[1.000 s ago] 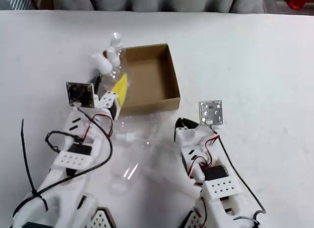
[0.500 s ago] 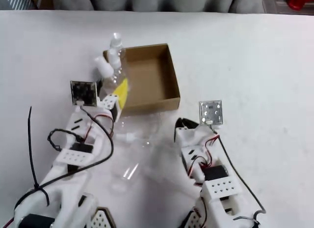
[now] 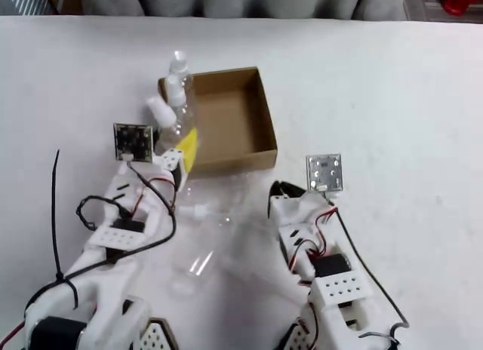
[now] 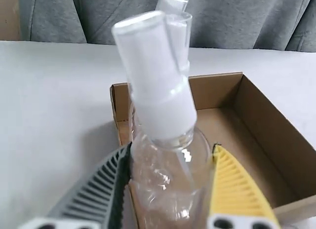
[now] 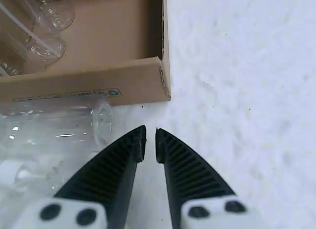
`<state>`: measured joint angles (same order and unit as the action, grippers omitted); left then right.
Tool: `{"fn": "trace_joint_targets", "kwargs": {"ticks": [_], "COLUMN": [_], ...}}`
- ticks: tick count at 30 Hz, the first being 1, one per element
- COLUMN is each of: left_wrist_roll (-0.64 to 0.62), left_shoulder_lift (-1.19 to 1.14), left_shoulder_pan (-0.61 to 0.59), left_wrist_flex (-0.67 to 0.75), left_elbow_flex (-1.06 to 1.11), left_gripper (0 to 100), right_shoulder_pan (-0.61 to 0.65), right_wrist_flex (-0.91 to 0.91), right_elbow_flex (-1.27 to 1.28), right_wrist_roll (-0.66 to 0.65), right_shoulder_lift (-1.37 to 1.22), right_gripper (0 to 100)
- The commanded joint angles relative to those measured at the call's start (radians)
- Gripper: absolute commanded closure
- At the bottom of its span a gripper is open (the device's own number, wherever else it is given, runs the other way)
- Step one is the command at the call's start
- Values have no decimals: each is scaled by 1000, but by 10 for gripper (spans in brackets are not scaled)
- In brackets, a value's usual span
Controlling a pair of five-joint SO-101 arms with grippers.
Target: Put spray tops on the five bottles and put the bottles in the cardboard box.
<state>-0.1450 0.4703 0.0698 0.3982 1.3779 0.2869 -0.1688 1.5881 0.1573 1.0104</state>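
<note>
Right hand (image 5: 149,137) is pinched nearly closed on nothing, parked low over the surface (image 3: 392,86) just off the near right corner of the cardboard box (image 3: 253,155). Seen from the high view, a clear bottle (image 5: 54,128) lies on its side at about 9 o'clock from it. Its long axis runs along the box's front wall, and I can't tell if it's capped.

A bit farther out, the left hand (image 4: 170,157) is clamped on another bottle (image 4: 168,174), one finger on each side of the body. This one has its spray top (image 4: 155,86) on. It sits at the box's near left corner and leans, top tipped toward 11 o'clock from above. I can't see whether the base touches the box floor.

The free box floor is at roughly 2 o'clock from that hand, so I'd guess the drop means nudging that way and straightening up. Watch the capped bottle (image 3: 179,67) at the far left corner, it's close.
</note>
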Motion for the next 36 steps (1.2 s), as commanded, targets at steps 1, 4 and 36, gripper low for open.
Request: {"fn": "trace_joint_targets", "kwargs": {"ticks": [1,4,36], "left_wrist_roll": [12,12,12], "left_shoulder_lift": [-10,-22,-67], "left_shoulder_pan": [13,13,15], "left_wrist_flex": [32,32,28], "left_elbow_flex": [-15,-15,-12], "left_gripper": [980,980,979], "right_shoulder_pan": [-13,-13,-15], "right_wrist_flex": [13,13,13], "right_elbow_flex": [-6,-6,-6], "right_wrist_roll": [-2,-2,-2], "right_shoulder_lift": [15,15,15], "right_gripper": [981,981,981]}}
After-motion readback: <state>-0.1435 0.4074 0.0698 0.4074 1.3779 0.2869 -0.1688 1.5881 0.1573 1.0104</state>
